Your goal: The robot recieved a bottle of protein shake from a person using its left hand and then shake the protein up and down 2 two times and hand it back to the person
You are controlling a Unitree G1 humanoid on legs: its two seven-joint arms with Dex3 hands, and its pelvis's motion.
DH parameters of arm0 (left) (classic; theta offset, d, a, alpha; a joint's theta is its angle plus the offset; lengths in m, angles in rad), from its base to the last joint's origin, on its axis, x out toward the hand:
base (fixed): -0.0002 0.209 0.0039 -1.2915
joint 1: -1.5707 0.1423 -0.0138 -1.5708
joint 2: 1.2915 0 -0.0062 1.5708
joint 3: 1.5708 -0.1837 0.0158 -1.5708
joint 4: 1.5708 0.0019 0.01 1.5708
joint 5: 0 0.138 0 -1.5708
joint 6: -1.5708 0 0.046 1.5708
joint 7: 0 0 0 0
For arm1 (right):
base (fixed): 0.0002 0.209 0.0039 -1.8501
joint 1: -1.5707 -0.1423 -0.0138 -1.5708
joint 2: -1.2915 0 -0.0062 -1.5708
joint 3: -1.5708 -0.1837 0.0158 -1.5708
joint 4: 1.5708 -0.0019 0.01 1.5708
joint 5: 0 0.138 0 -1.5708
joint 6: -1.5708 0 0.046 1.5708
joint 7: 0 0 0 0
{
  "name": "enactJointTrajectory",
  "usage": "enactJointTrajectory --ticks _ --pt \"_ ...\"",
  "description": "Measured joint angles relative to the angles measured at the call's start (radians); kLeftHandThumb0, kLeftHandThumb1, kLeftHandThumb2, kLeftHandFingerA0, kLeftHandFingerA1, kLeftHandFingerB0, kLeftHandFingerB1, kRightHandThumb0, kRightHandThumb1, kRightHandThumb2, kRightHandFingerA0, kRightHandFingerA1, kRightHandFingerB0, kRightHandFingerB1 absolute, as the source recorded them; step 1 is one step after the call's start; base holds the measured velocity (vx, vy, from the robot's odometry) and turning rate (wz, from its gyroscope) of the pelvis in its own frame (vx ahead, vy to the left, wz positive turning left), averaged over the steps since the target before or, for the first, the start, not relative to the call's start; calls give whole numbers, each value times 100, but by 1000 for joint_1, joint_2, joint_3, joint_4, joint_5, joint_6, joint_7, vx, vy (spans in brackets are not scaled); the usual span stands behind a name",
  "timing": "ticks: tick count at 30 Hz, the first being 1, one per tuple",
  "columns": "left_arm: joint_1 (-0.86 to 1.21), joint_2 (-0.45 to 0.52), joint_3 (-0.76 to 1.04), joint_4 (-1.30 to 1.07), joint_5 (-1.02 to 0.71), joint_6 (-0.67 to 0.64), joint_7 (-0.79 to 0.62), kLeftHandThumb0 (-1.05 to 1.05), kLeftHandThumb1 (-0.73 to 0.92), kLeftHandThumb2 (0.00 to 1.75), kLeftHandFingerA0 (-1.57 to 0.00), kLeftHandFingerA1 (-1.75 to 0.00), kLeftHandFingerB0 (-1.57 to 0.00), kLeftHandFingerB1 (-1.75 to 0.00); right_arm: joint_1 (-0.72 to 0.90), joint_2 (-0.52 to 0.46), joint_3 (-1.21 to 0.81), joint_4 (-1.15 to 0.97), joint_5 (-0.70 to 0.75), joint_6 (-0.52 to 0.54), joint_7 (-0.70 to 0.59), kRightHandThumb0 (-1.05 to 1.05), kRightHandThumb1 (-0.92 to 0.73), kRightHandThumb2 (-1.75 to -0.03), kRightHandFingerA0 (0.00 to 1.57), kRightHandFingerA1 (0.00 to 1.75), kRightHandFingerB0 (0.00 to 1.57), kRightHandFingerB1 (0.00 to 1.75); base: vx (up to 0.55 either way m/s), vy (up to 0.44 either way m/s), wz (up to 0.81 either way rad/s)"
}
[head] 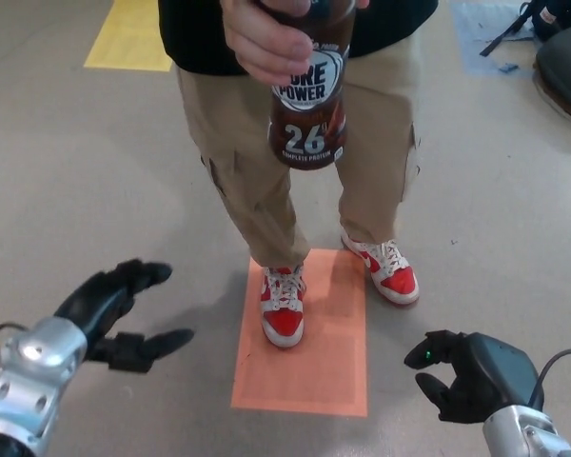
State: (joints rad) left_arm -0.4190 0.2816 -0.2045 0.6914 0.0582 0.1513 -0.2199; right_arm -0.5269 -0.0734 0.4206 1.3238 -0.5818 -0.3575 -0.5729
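At the bottom of the head view, the left hand [114, 309] is seen low at the left, thumb and fingers spread wide, nothing held. The right hand [466, 373] is seen low at the right, fingers loosely curled, also empty. Beyond them, an orange floor mat [305, 357] is stood on by a person in red shoes [284, 307]. Higher up, the bottle [309, 100] is held upright in the person's hand [266, 38], well apart from both robot hands. Which handover is in hand cannot be told. For receiving, the left hand would have to be raised to the bottle.
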Motion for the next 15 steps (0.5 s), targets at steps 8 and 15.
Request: enactJointTrajectory --ticks 8,15 --pt "6 6 -53 172 55 -119 102 -59 50 56 -26 -34 -7 -22 -23 0 -1 0 0 0 1 -37 -66 -82 99 83 89 52 0 0 0" --pt "4 17 -86 302 94 -230 186 -34 34 91 -1 -46 0 -49 -46 0 -7 0 0 0 6 -39 -66 -84 102 83 89 53 0 0 0"
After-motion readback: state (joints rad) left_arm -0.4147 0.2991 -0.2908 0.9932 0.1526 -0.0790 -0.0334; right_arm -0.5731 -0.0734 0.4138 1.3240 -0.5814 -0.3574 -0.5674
